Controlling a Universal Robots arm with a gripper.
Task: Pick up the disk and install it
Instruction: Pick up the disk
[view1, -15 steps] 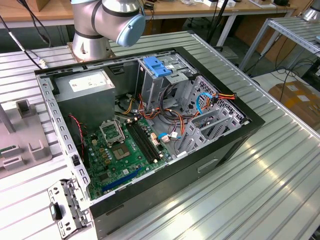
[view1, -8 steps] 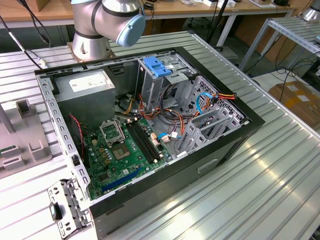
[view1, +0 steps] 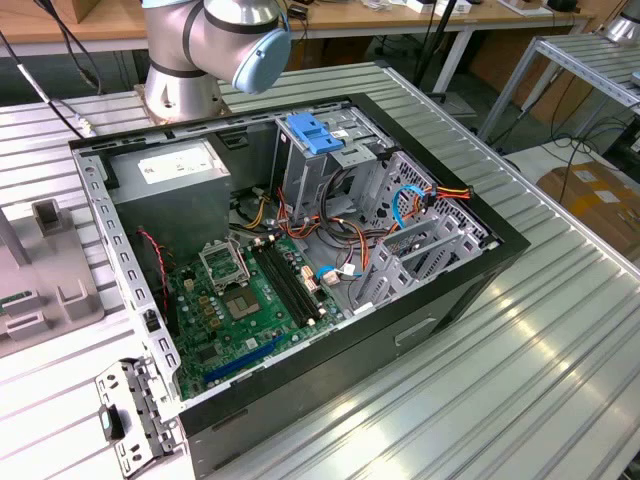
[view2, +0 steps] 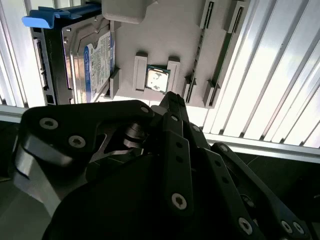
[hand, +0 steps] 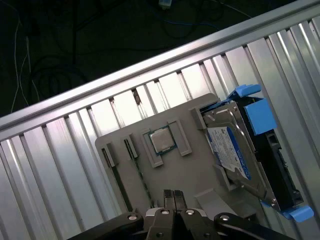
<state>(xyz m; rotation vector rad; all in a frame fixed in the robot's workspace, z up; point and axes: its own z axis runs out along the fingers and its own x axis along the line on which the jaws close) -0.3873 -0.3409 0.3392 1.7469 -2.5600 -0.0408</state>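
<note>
The disk is a silver drive with a white and blue label. It stands on edge in a slot of a grey holder plate, with blue plastic rails along its sides. The second wrist view shows the disk at one end of the same plate. My gripper hovers over the plate, off to the side of the disk and not touching it. Its fingertips are shut together with nothing between them.
A processor chip sits in a pocket of the plate, on a ribbed aluminium table. In the exterior view an open computer case holds a drive cage with a blue latch, a grey power supply and a motherboard.
</note>
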